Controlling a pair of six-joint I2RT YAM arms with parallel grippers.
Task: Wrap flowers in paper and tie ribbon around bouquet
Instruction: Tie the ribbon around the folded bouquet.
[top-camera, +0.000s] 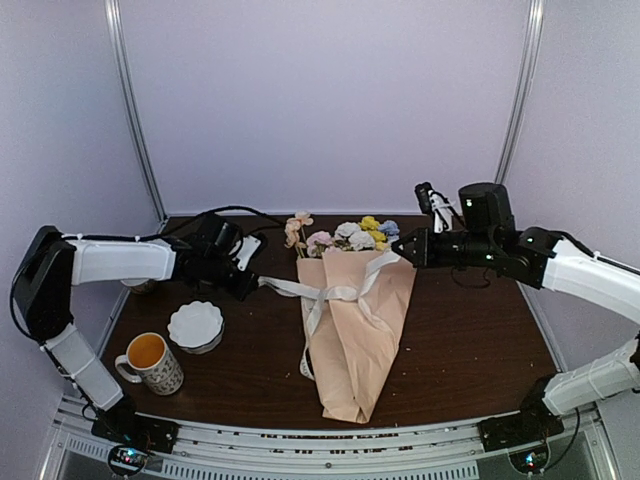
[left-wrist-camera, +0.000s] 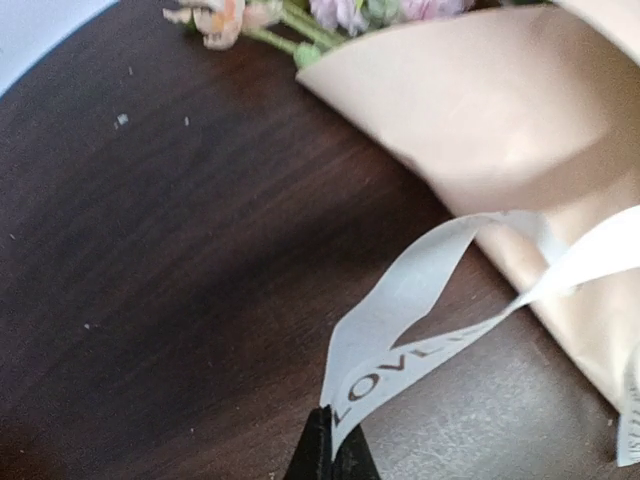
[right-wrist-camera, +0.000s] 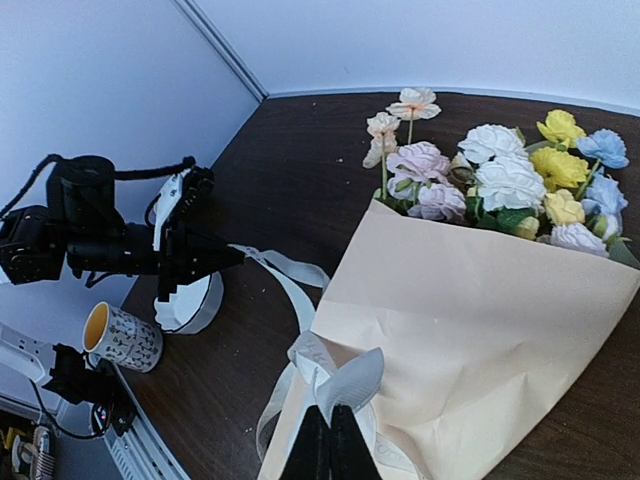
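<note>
The bouquet (top-camera: 355, 330) lies mid-tabletop (top-camera: 470, 350), heads away from the arm bases, with the ribbon (top-camera: 320, 293) crossed over its waist. We find the left claw (top-camera: 250, 284) pinched on one ribbon tail and the right claw (top-camera: 403, 251) pinched on the other. We judge the knot needs an even, level outward pull, lest the paper (right-wrist-camera: 480, 320) crumple. The overhead view shows the crossing. The left wrist view alone shows the ribbon's lettering, and the right wrist view shows the flowers (right-wrist-camera: 500, 180) clearly.

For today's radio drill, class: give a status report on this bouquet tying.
Left gripper and right gripper each shut on ribbon. Ribbon crosses bouquet. Bowl, mug off left, clear.
</note>
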